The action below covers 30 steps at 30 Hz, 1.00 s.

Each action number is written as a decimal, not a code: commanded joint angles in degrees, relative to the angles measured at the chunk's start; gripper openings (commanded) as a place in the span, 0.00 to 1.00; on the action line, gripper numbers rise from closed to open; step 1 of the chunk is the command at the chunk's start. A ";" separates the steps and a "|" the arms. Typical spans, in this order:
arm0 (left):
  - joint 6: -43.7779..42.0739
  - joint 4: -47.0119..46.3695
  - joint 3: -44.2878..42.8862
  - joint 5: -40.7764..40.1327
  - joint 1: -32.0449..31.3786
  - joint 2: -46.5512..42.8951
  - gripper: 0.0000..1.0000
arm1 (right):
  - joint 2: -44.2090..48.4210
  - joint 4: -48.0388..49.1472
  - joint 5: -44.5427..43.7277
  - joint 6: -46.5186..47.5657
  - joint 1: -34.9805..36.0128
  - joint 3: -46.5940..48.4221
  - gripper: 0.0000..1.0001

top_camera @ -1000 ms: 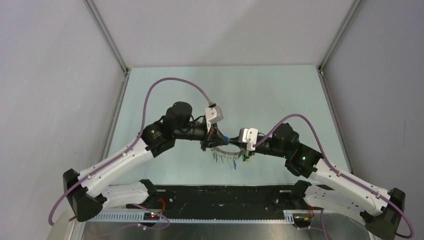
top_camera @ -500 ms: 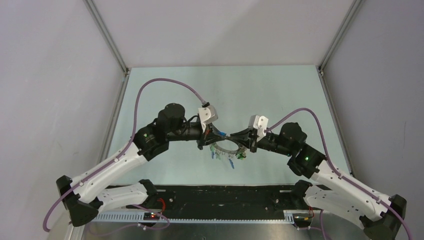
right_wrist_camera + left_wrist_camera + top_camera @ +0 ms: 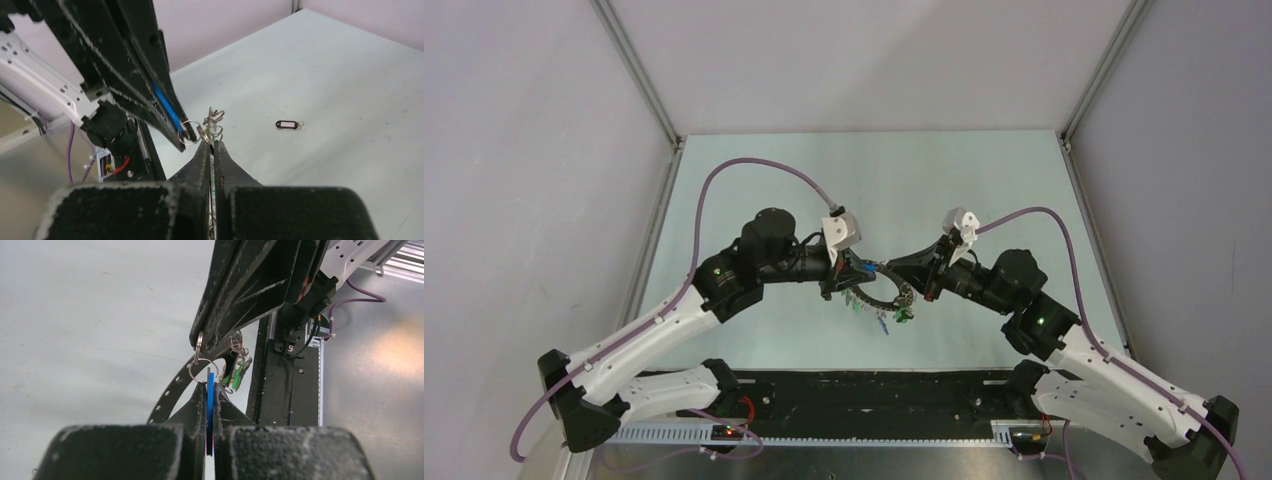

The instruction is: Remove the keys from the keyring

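L hand [image 3: 210, 392]: fingers pressed together on the head of a blue key [image 3: 210, 407], held edge-on. Judged reason: the flat plastic head is the only part with grip area, and the metal end stays free.

R hand [image 3: 212, 146]: also pinched tight, tip to tip with the L one. It nips a thin wire loop [image 3: 199, 342] right at its tips. A green sliver shows between the fingers, can't tell what it is.

Between the tips hangs a small ring [image 3: 181, 137], which seems to link the blue key to the rest. Opposed grips would let the hands pull or twist that link apart.

The keyring [image 3: 169, 391], a dark hoop w/ holes, hangs just below both hands. It looks to be off the desk [image 3: 984, 180], but can't be sure. The other keys [image 3: 864, 305] dangle from it, incl. a green key [image 3: 240, 371] beside the R tip. Hanging free keeps them out of the pinch.

A black tag [image 3: 287, 124] lies alone on the desk, well apart.
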<state>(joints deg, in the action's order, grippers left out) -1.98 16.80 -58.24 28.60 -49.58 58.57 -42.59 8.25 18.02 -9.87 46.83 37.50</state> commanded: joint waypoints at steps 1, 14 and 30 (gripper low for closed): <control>-1.69 -2.41 0.95 -0.96 -0.79 0.41 0.00 | 1.96 6.57 -6.54 -8.40 -0.27 0.82 0.00; -2.15 -2.50 0.17 -1.40 -1.22 -0.66 0.00 | -0.57 -2.42 -15.46 -12.45 -0.23 2.45 0.00; -1.18 -2.39 -1.71 0.06 -1.55 -0.28 0.00 | -7.24 -14.75 -20.54 -16.51 -0.34 9.16 0.00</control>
<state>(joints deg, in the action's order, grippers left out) -3.07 15.53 -57.32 24.62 -50.13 59.81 -48.23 -2.33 5.72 -26.44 47.53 43.68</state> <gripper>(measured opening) 0.021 0.020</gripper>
